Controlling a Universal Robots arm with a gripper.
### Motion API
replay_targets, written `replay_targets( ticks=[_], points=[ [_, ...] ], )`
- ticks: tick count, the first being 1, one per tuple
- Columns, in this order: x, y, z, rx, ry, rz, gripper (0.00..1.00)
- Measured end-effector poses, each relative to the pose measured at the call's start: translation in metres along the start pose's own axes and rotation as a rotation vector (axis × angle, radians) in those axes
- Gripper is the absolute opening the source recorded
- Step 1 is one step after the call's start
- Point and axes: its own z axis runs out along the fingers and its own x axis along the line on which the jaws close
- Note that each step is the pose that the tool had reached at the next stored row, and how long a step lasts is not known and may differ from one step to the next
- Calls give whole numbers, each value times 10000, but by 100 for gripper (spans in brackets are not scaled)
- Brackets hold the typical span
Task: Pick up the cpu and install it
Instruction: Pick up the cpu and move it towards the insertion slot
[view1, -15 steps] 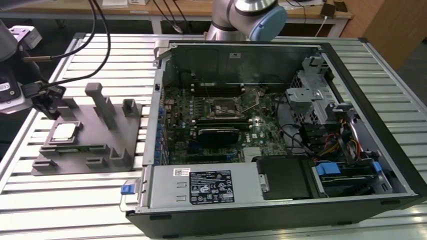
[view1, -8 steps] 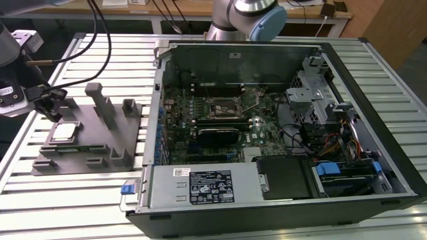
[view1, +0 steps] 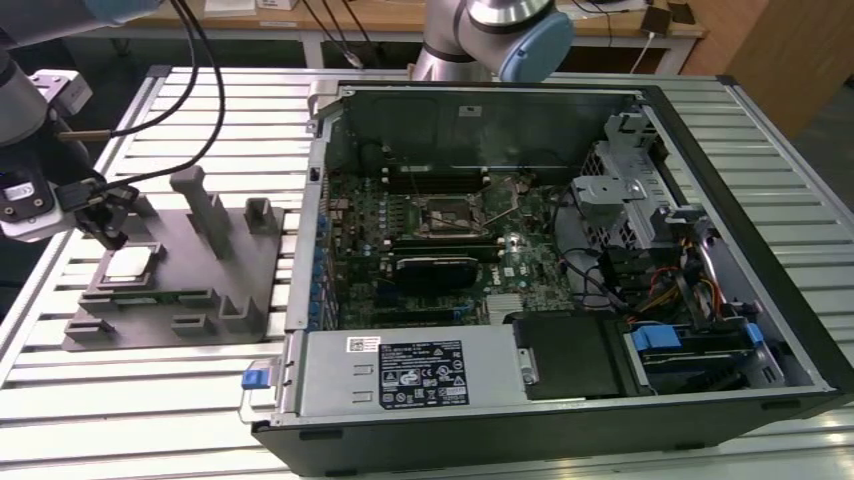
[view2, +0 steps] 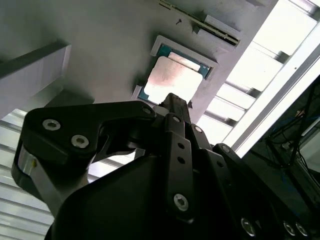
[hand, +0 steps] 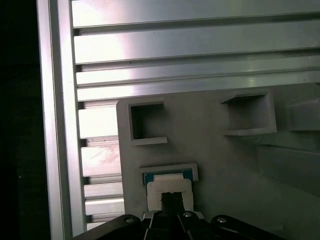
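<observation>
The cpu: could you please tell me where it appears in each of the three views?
Exterior view: the cpu lies in the grey tray at the exterior view's left, beneath the end effector.
Second wrist view: the cpu sits in its tray pocket, just beyond the end effector.
First wrist view: same pocket, cpu partly covered by the end effector.
Shared landmark: the grey tray.

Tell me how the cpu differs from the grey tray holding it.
The cpu is small; the grey tray is far larger. The cpu is a flat square with a silvery-white top; the tray is matt grey with upright posts. The cpu lies in the tray; the tray rests on the slatted table. Both sit outside the computer case.
</observation>
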Motion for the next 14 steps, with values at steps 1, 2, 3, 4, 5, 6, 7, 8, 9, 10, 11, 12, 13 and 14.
replay_targets(
  ticks=[1, 2, 3, 4, 5, 6, 7, 8, 9, 10, 11, 12, 13, 14],
  points=[
    [0, -1, 12, 1, 0, -1, 11],
    [0, -3, 24, 0, 0, -1, 11],
    [-2, -4, 35, 0, 0, -1, 11],
    [-5, -5, 45, 0, 0, -1, 11],
    [-8, -6, 54, 0, 0, -1, 11],
    [-13, -7, 63, 0, 1, -1, 11],
    [-18, -7, 72, 0, 1, -1, 11],
    [-22, -9, 82, 0, 2, -1, 11],
    [-24, -11, 92, 1, 4, -1, 11],
    [-25, -16, 101, 2, 6, -1, 11],
    [-25, -23, 110, 1, 7, 0, 11],
    [-26, -29, 120, 0, 6, -1, 11],
    [-26, -34, 131, 0, 5, -1, 11],
    [-26, -37, 145, -1, 4, 0, 11]
  ],
)
